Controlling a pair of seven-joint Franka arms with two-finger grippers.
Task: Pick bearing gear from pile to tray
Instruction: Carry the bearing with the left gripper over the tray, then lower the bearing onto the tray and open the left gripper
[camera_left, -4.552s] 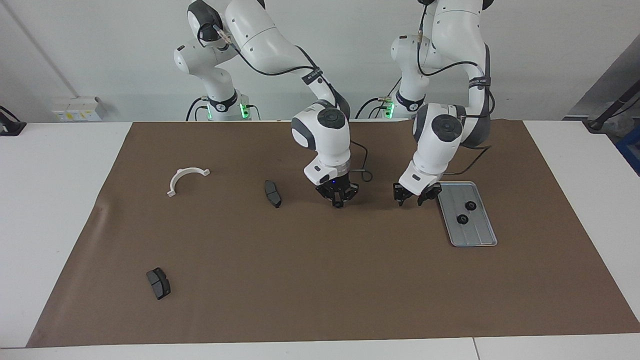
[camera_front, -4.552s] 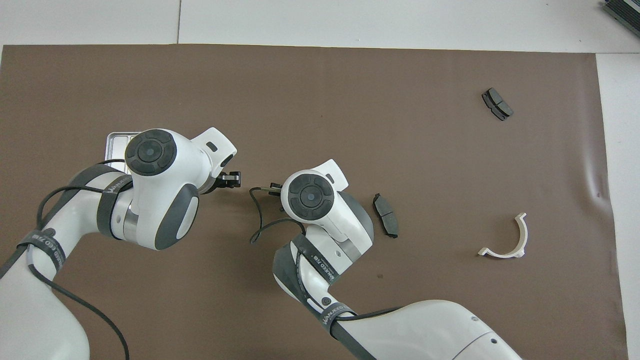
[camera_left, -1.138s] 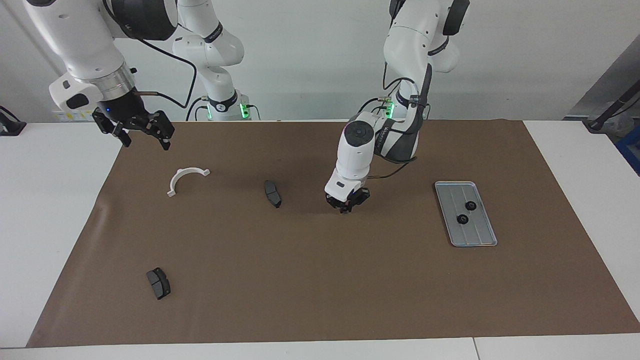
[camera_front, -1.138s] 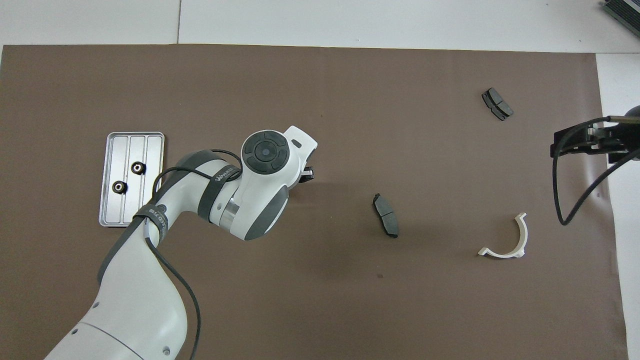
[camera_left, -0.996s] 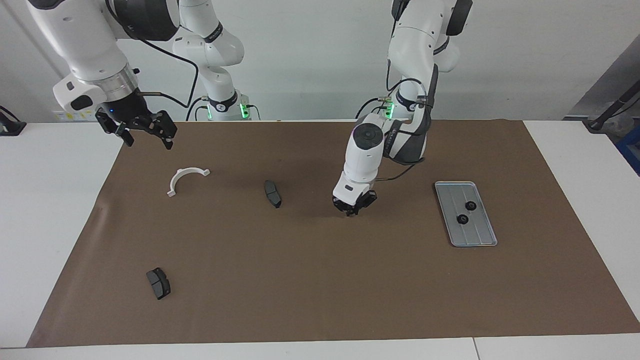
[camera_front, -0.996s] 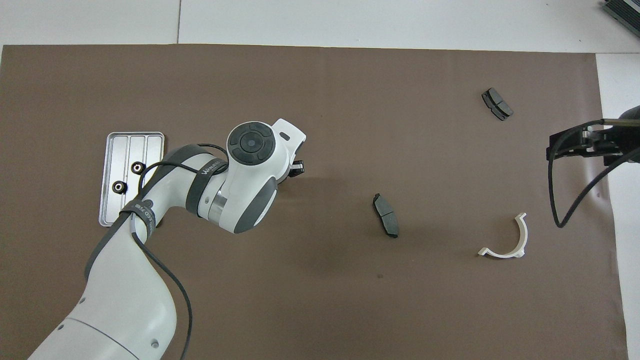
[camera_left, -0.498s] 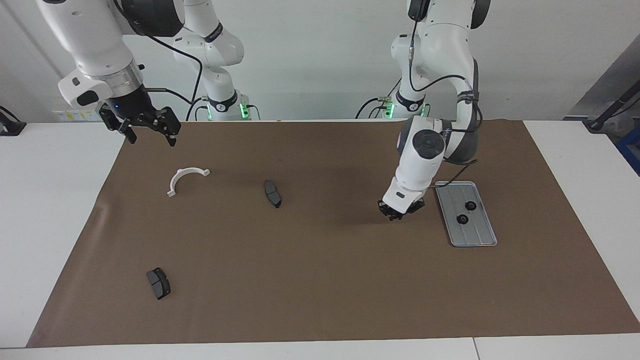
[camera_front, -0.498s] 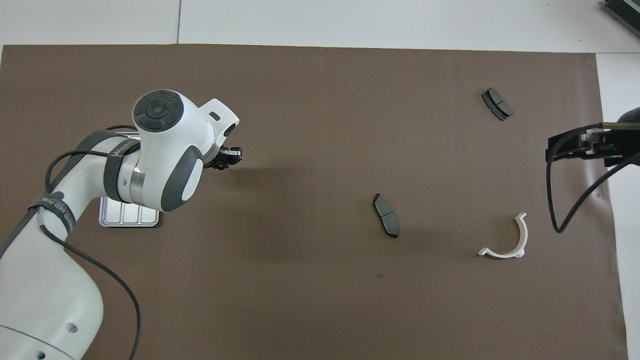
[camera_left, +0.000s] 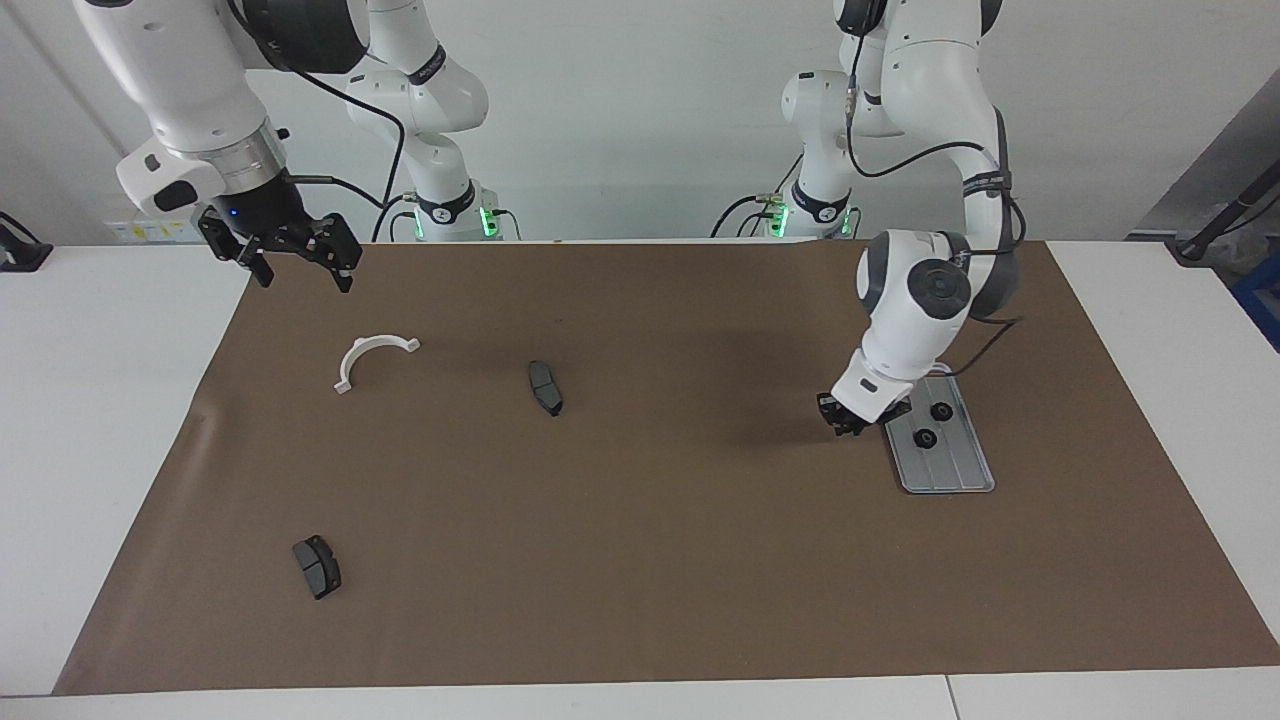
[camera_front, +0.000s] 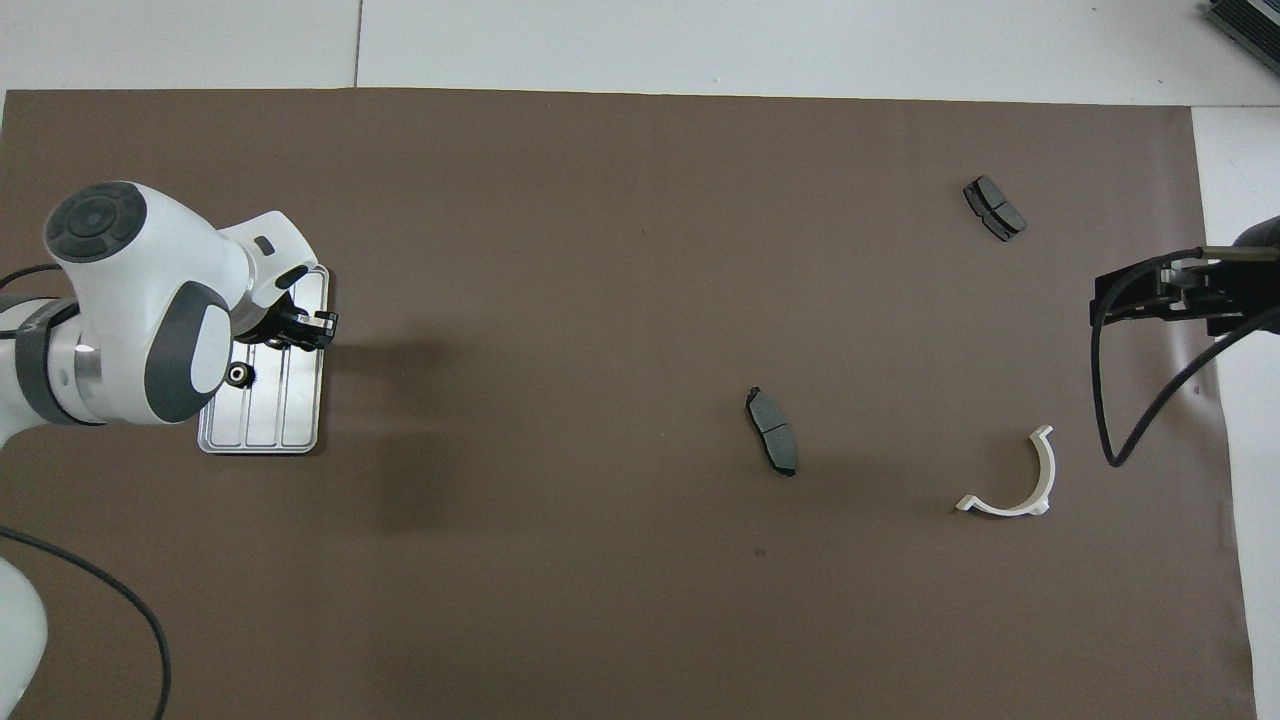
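The silver grooved tray (camera_left: 952, 470) lies on the brown mat toward the left arm's end and holds two black bearing gears (camera_left: 940, 411) (camera_left: 926, 438). In the overhead view only one gear (camera_front: 238, 375) shows in the tray (camera_front: 290, 425); my left arm hides the other. My left gripper (camera_left: 850, 418) (camera_front: 306, 333) hangs low over the tray's rim on the side toward the table's middle. Its fingers are shut on a small dark gear that barely shows. My right gripper (camera_left: 292, 260) (camera_front: 1112, 296) is open and empty, raised over the mat's edge at the right arm's end.
A white arc bracket (camera_left: 372, 355) (camera_front: 1015, 482) lies under and beside the right gripper. One dark grey pad (camera_left: 546, 387) (camera_front: 772, 430) lies mid-mat. A second pad (camera_left: 317, 566) (camera_front: 994, 208) lies farther from the robots at the right arm's end.
My left gripper has carried its small part from the mat's middle to the tray's rim. The right gripper has risen from near the mat's middle, moved out to the mat's edge and opened wide, and is now still.
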